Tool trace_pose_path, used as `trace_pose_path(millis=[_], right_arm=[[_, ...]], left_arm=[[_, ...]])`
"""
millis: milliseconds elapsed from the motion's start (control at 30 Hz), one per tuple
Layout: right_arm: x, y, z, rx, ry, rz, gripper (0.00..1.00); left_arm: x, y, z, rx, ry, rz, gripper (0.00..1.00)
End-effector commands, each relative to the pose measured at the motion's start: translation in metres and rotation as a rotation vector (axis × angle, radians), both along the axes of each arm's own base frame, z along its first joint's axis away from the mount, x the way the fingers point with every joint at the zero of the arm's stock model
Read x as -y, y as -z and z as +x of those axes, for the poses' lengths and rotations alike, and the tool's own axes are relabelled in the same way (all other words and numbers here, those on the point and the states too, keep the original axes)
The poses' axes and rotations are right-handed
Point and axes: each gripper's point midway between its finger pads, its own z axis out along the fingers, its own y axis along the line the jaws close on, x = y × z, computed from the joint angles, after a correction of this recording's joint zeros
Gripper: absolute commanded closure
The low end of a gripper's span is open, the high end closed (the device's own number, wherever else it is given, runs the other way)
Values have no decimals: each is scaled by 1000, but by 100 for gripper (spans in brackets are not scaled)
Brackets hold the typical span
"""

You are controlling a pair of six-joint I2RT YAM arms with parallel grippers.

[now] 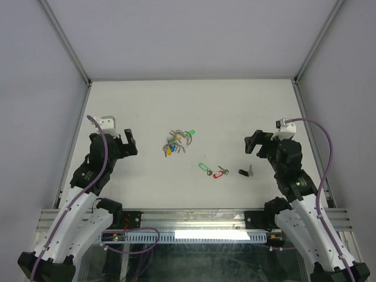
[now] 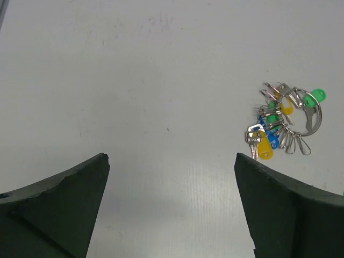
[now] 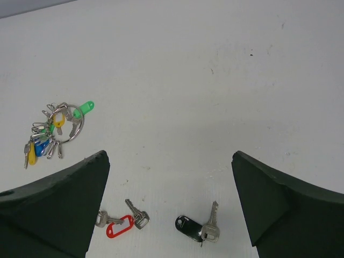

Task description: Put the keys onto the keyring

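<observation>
Keys [image 1: 220, 173] lie loose in a short row on the table [image 1: 147, 106], right of centre and toward the near edge. From left to right the row holds the green-tagged key [image 1: 204, 168], the red-tagged key [image 1: 220, 172] and the black-tagged key [image 1: 245, 172]. The green and red items sit just beside each other. The black one lies a little apart to the right. In the right wrist view the red-tagged and black-tagged items appear flat on the surface, each with its tag attached.

Farther from the arms and left of the row lies the keyring [image 1: 178, 141]. It rests flat, carries a bunch of small keys with blue, yellow and green tags, and is separate from the three loose keys.

Left gripper [image 1: 133, 143] hovers well to the left of the keyring, jaws spread wide and holding nothing. Right gripper [image 1: 250, 143] hovers beyond the black-tagged key and slightly right of it, jaws likewise spread wide and holding nothing.
</observation>
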Motion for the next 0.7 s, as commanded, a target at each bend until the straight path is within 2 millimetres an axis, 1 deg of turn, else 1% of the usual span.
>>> trace_pose_path(millis=[0,233,400,467,600,667], right_arm=[[-7,-25,5,-9,-8,102,1],[-6,-27,9,-82,19,163,1],[-11,-26,6,-140,6,197,1],[-19,-25,-1,-199,-33,213,1],[-40,-26,-24,-333,-142,269,3],[-45,-31,-34,-353,-175,289,3]], left_arm=[[-9,-21,12,31,-78,-27,1],[-16,-24,23,11,-136,-28,1],[-17,-28,28,14,-158,-40,1],[-16,-26,30,11,-159,-48,1],[-10,-21,35,-21,-138,-59,1],[-8,-18,36,-31,-134,-67,1]])
